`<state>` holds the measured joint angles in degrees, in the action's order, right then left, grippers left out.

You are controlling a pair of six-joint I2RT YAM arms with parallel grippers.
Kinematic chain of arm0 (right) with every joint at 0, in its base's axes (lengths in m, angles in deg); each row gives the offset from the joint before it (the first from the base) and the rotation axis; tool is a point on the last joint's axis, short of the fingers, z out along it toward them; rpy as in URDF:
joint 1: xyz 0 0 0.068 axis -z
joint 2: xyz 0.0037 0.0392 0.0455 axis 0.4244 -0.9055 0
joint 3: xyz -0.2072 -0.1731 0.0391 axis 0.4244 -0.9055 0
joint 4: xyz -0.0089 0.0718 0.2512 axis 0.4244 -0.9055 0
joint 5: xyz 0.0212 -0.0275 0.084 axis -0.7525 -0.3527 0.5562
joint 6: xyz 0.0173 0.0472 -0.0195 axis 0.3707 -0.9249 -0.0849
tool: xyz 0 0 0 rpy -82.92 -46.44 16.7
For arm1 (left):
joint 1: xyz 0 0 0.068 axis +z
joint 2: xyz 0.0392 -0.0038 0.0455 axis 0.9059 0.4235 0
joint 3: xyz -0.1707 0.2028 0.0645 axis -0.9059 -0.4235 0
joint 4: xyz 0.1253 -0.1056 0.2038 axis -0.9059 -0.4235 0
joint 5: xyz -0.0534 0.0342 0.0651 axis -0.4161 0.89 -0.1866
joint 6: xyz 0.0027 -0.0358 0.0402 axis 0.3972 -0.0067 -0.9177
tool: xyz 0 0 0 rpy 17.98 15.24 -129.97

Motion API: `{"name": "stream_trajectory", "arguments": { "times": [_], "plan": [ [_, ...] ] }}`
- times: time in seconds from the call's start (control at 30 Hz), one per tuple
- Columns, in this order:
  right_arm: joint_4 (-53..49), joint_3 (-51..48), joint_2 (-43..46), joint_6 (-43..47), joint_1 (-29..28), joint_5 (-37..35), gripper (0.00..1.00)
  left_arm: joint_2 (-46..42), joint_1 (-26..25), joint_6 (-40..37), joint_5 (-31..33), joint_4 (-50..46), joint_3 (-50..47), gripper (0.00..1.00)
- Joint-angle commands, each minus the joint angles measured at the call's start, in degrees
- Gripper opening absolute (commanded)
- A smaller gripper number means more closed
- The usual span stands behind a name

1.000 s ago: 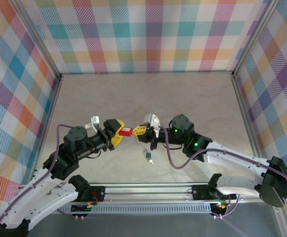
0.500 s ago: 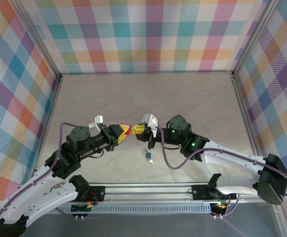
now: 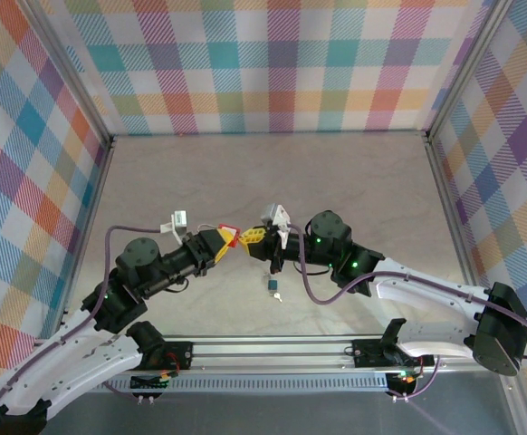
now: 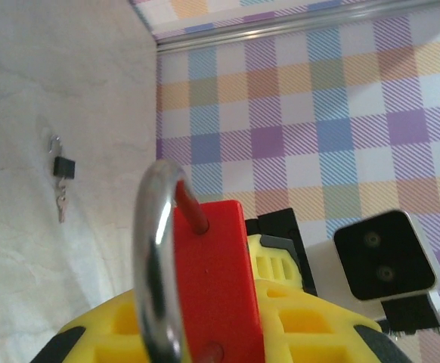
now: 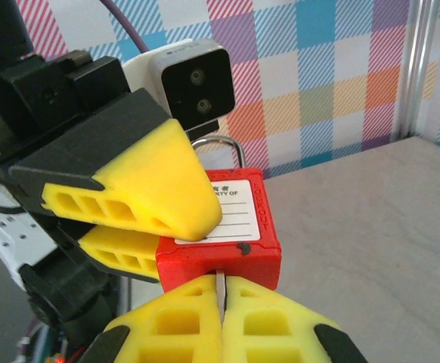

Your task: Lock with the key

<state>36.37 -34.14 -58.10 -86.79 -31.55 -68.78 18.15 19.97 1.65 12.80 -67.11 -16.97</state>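
**Two arms meet over the table's near-centre, padlock and key between them**

The red padlock (image 5: 221,236) is held in the air above the table (image 3: 354,181), near its middle, not resting on it. L gripper (image 3: 225,238) has its yellow fingers (image 5: 140,198) clamped on the lock body, one across the labelled face, one under it. In the L wrist view the steel shackle (image 4: 153,257) loops toward the camera; can't tell if it is pushed fully home.

R gripper (image 5: 221,304) comes at the lock's underside w/ fingers pressed together on a thin metal blade, judged to be the key (image 5: 220,283), which enters the lock's bottom face. A spare key bunch (image 3: 273,286) lies flat on the table just nearer the near edge, below the two grippers.

Pose: both arms reach in from the near corners, forearms roughly level, wrists angled so fingertips face each other, L from the left side, R from the right.

Doing the step well, as a judgement: keep the L grip rigid so the body can't spin, keep the blade square w/ the keyway, and turn by rolling the R wrist about the blade's axis only. Sideways push could bend the blade or pry the lock loose. Check the shackle is seated before turning.
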Motion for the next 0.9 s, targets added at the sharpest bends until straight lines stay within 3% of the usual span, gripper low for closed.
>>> {"name": "stream_trajectory", "arguments": {
  "times": [0.0, 0.17, 0.37, 0.87],
  "plan": [
    [3.1, 2.15, 0.81, -7.57, -0.33, 1.37, 0.0, -1.57, -0.79, -8.41, -1.5, 7.93, -2.65, 0.0],
    [4.77, 2.98, 0.89, -14.5, 0.08, 2.6, 0.0, -2.32, -0.87, -11.53, -5.64, 21.15, -8.67, 0.0],
    [9.41, 2.12, 0.7, -23.79, 2.0, 3.29, 0.0, -4.67, -1.28, -15.27, -7.54, 28.97, -12.51, 0.0],
    [21.84, -0.45, -1.05, -48.72, 12.09, 8.88, 0.0, -7.88, -1.33, -19.31, -10.2, 32.12, -16.56, 0.0]
  ]
}}
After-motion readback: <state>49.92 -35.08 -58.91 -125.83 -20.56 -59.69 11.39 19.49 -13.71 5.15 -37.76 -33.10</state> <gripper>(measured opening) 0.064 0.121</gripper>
